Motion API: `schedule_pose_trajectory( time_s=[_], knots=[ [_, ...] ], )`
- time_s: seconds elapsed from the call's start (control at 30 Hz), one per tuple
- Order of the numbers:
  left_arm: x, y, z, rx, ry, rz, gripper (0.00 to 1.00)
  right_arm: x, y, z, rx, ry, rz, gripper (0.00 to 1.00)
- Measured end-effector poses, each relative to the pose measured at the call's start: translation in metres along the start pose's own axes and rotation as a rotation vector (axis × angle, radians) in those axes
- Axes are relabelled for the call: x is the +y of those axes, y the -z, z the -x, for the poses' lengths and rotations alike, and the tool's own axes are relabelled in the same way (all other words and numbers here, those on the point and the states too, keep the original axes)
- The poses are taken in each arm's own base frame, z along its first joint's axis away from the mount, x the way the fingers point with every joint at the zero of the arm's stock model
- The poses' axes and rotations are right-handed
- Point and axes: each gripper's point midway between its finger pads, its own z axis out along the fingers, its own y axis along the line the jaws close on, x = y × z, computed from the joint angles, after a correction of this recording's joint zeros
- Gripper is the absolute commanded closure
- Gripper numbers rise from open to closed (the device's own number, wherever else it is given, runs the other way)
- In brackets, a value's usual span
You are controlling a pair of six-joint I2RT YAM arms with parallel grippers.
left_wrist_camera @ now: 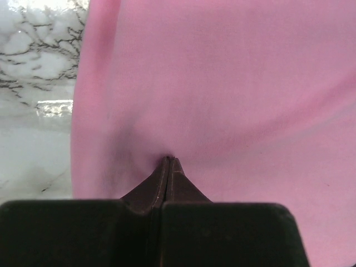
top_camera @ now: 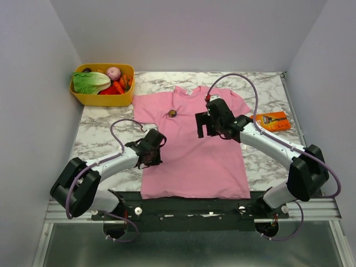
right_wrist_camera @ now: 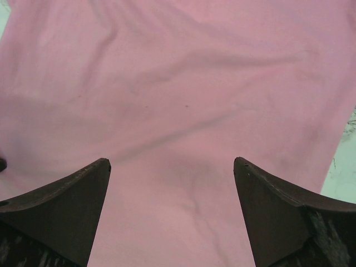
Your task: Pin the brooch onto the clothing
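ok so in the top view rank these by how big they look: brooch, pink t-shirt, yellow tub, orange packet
1. pink T-shirt, by far the largest
2. yellow tub
3. orange packet
4. brooch, a tiny disc on the shirt

The tub sits farthest back, but the gaps are too wide for that to change the order.

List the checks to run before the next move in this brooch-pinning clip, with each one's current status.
1. Location of the brooch: ok; it sits on the chest of the clothing, below the neckline.
2. Whether the brooch is pinned through the cloth: cannot tell; too small in the top view.
3. Readiness of the right jaws: ok; wide open, empty, over the clothing.
4. Readiness of the left jaws: not ok; shut, tips against puckered cloth near the edge on the left arm's side.
5. Cloth pinched between the left jaws: cannot tell.
6. Whether the clothing lies spread out: ok; only shallow wrinkles.
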Motion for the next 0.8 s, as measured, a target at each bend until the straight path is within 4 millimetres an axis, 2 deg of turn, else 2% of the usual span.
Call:
schedule_pose_trajectory(
  time_s=[0.27,0.37,0.47,0.5,0.6,0.67,0.7,0.8],
  knots=[
    [0.009,0.009,-0.007,0.021,-0.034,0.033,0.97,0.007,0.000,-0.003,0.016,0.006,0.043,0.00],
    [0.002,0.019,0.002,-0.007,-0.057,0.006,0.92,0.009,-0.001,-0.006,0.027,0.006,0.054,0.00],
    [-0.015,0.032,0.026,-0.076,-0.076,-0.043,0.83,0.007,-0.003,-0.007,0.037,-0.002,0.058,0.00],
    [-0.021,0.037,0.037,-0.105,-0.085,-0.055,0.78,0.005,-0.005,-0.007,0.041,-0.008,0.060,0.00],
    [-0.042,0.052,0.074,-0.190,-0.115,-0.085,0.73,-0.005,-0.011,-0.003,0.049,-0.034,0.054,0.00],
    [-0.056,0.057,0.096,-0.233,-0.135,-0.099,0.68,-0.012,-0.016,0.009,0.037,-0.058,0.049,0.00],
    [-0.064,0.058,0.109,-0.255,-0.147,-0.107,0.59,-0.017,-0.018,0.016,0.028,-0.069,0.046,0.00],
    [-0.079,0.054,0.140,-0.286,-0.174,-0.110,0.49,-0.029,-0.024,0.040,-0.008,-0.106,0.044,0.00]
  ],
)
